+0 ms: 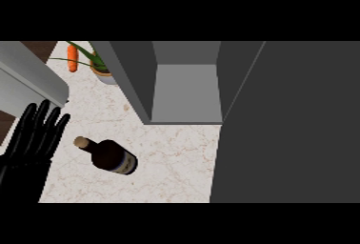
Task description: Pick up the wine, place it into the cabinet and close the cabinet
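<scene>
The wine bottle (110,156), dark with a tan cork top and a pale label, stands on the speckled counter (175,167) at lower left. Behind it the grey cabinet (184,90) is open, its inside bare, and its dark door (288,124) swings out over the right half of the view. At the left edge my left hand (32,138) rests with fingers straight and pointing up, a little left of the bottle and not touching it. My right hand does not show.
A potted plant (98,64) with a carrot beside it (72,57) stands at the back left by the cabinet's side. A grey slanted panel (32,81) crosses the upper left corner.
</scene>
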